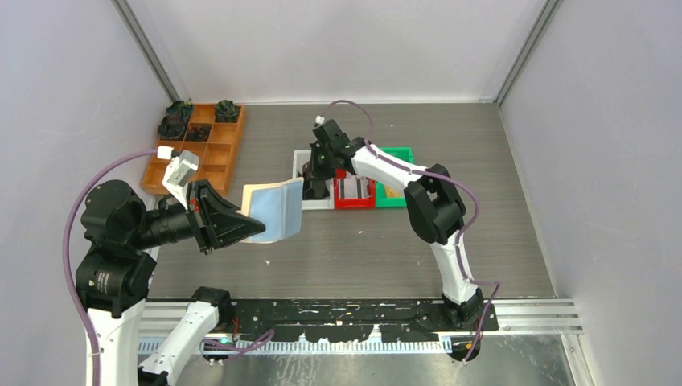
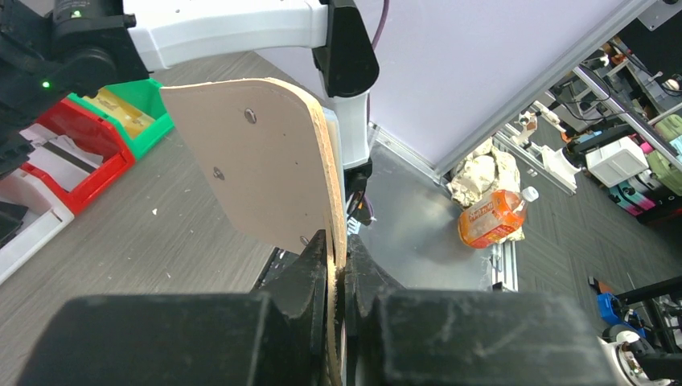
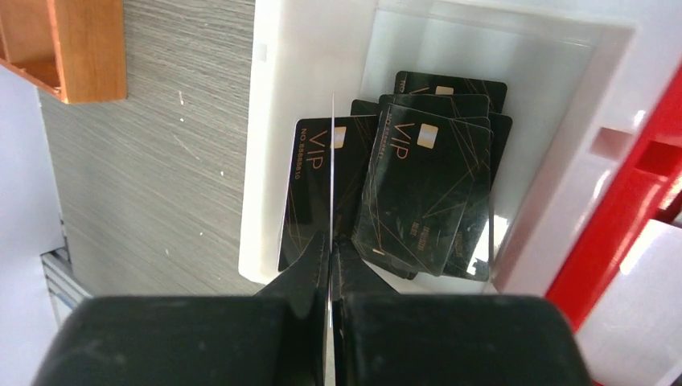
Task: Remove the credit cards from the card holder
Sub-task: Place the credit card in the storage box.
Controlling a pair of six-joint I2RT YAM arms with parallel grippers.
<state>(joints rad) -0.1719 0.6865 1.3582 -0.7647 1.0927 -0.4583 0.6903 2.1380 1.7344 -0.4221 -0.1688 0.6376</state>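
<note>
The right gripper [image 3: 330, 241] pinches a credit card [image 3: 331, 161] above the white bin [image 3: 269, 96]; better to release it low. The left gripper [image 2: 338, 257] clamps the card holder [image 2: 257, 161].

This is a robotics lab. Two robot arms [image 1: 454, 265] are bolted to an aluminium rail [image 1: 531, 315] at the edge of a grey table [image 1: 362, 257], which is boxed in by plain white panels [image 1: 346, 48]. Beyond the enclosure stand metal framing, cabled equipment [image 2: 619, 157] and a stray orange bottle [image 2: 489, 221].
</note>
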